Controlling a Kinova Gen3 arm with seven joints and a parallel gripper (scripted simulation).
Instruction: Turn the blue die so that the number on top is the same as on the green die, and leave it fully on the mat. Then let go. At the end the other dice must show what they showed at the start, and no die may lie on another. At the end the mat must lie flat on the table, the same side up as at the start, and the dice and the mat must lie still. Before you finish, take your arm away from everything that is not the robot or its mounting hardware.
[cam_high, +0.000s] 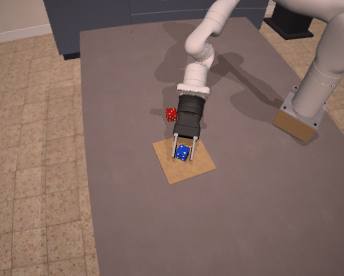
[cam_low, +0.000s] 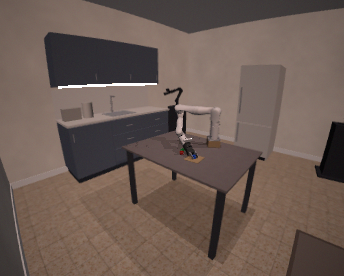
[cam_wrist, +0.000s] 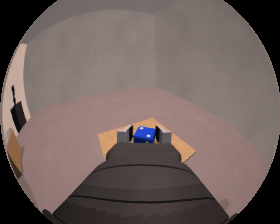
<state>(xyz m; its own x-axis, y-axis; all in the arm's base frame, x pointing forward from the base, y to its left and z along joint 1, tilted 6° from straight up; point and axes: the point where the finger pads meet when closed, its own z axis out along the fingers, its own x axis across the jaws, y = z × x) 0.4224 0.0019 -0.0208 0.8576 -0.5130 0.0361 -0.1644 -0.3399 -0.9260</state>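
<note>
Top view: I am seeing the blue die (cam_high: 183, 152) sitting on the mat (cam_high: 184, 161), corners turned diagonally to its edges; a cube, no long axis. My gripper (cam_high: 183, 151) is straddling it, fingers (cam_high: 174, 150) spread apart, released. The arm is slanting down to the mat.

Two dice are seen: one blue die (cam_high: 183, 152), one red die (cam_high: 171, 114). One mat (cam_high: 196, 169), one gripper (cam_high: 182, 151), one worktop (cam_high: 250, 210) are counted.

Blue die (cam_high: 183, 152) white-dotted, red die (cam_high: 171, 114) likewise, mat (cam_high: 197, 170) tan.
</note>
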